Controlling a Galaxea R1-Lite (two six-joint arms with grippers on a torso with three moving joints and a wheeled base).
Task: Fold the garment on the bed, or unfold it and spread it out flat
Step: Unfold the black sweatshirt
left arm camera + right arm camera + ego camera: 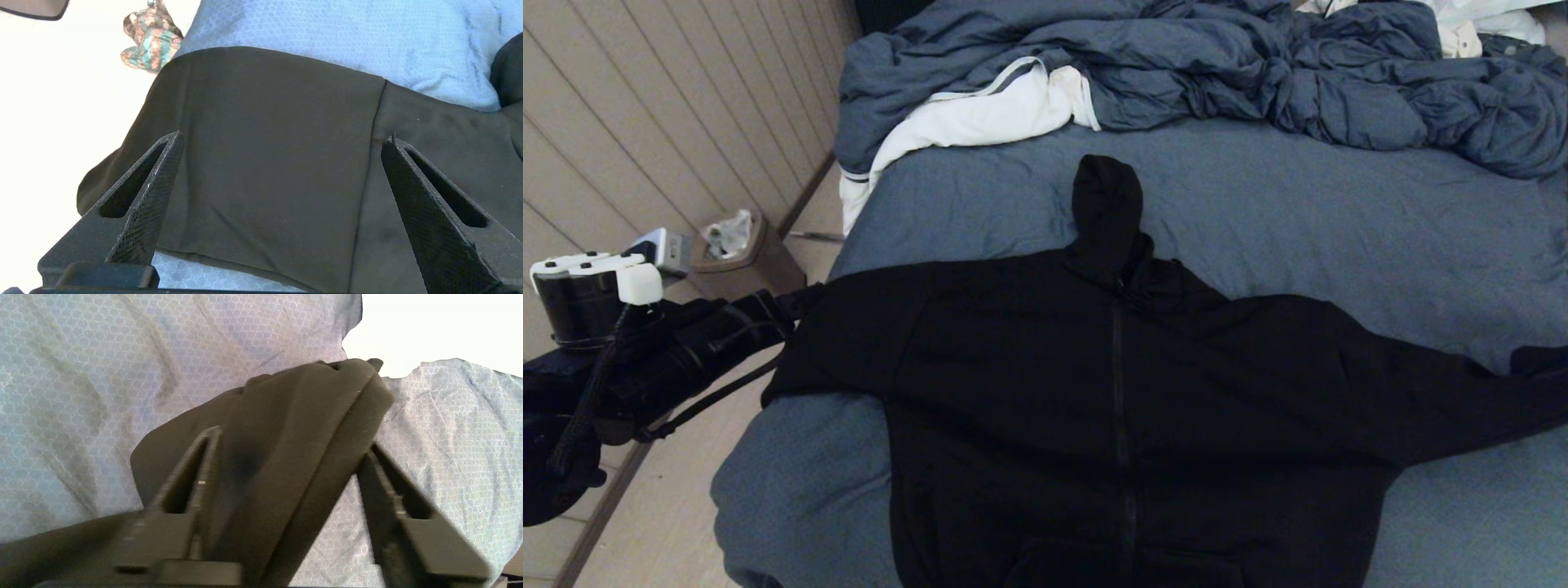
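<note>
The garment [1045, 392] lies face up on the bed [1339, 220], zipper running down its middle, the hood pointing toward the rumpled comforter [1258, 73] and both sleeves stretched out sideways. One sleeve end reaches the edge of the bed nearest the wooden wall [645, 122], and there the left gripper [282, 139] hangs over the sleeve fabric with its fingers spread wide, holding nothing. At the garment's other sleeve, the right gripper [290, 445] also stands released, its fingers parted on either side of the bunched cuff. A white cloth [980, 114] lies beside the comforter, beyond the hood. A small bin [737, 253] stands on the floor beside the bed.
</note>
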